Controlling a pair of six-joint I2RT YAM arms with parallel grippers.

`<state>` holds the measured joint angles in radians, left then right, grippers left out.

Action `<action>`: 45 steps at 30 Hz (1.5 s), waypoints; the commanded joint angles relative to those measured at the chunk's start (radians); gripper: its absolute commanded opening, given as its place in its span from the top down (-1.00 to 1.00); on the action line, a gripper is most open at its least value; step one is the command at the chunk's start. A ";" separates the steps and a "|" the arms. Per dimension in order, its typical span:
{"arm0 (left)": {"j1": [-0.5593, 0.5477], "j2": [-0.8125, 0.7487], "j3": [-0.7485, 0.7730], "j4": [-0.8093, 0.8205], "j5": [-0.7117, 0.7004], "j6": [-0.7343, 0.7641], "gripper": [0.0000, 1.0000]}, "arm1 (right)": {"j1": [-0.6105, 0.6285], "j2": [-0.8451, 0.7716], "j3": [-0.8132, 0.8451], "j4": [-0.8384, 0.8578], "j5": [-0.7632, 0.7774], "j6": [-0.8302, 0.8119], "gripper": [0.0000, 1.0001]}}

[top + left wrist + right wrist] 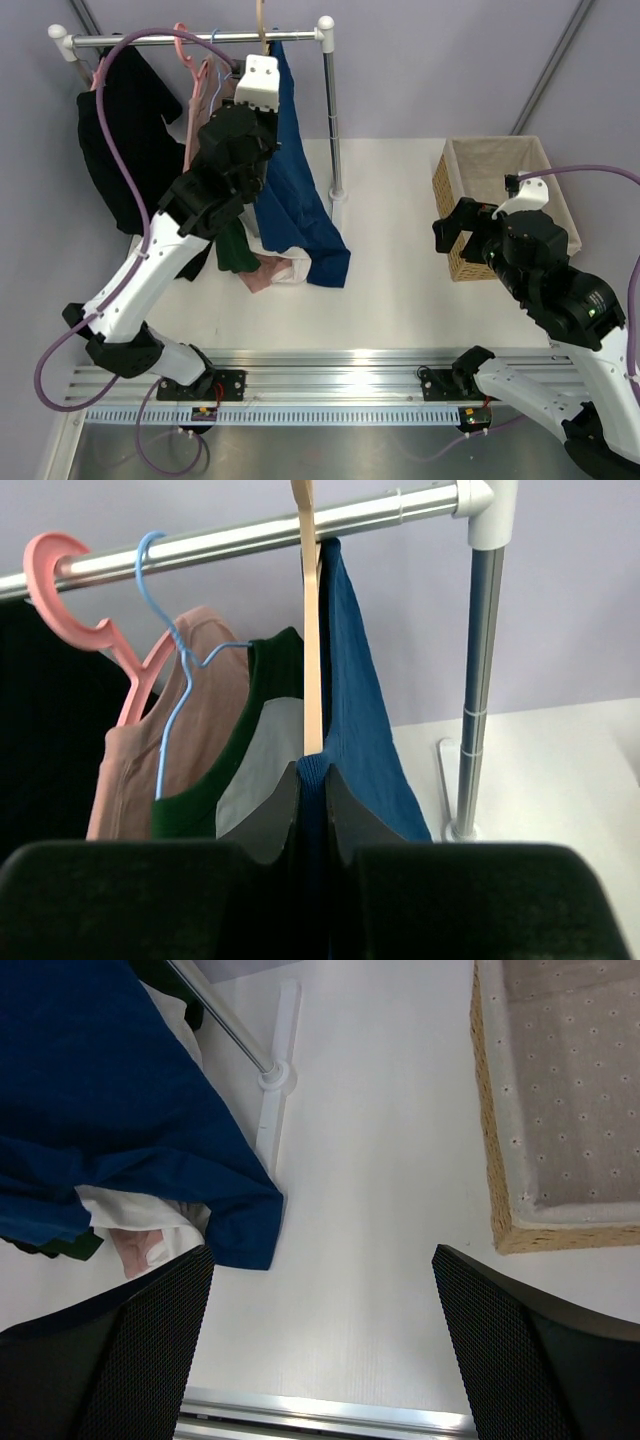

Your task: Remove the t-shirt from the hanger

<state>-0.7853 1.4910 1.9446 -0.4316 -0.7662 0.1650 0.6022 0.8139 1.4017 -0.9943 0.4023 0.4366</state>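
Pinching the t-shirt (pixel 355 720) at its ribbed collar, the left gripper (pixel 312 776) has its 2 grey fingers almost together on the blue cloth, just under the neck of the hanger (pixel 311 630). The grasp looks made, so the step in hand is the pull. I judge it calls for easing the collar sideways and down over 1 thick shoulder, then the other, with the hook left on the rail (pixel 250 535). The right gripper (pixel 320 1345) is spread wide and empty, above the table (pixel 380 1160) between the shirt's hem and the basket (pixel 497 1160). The shirt is soft, matte cloth hanging in long folds, its hem slumped on the table. The hanger, edge-on, is a slim strip of smooth pale wood. The rail is a shiny metal tube, and the basket is wicker with a dotted lining
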 commanded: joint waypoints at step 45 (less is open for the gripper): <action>-0.003 -0.577 -0.297 -0.283 1.208 -0.541 1.00 | 0.008 0.432 0.424 0.425 -1.171 -0.096 -0.51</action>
<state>-0.7837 0.9310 1.5917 -0.8314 0.3717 -0.3592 0.6033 1.2964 1.8515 -0.5968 -0.7280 0.3332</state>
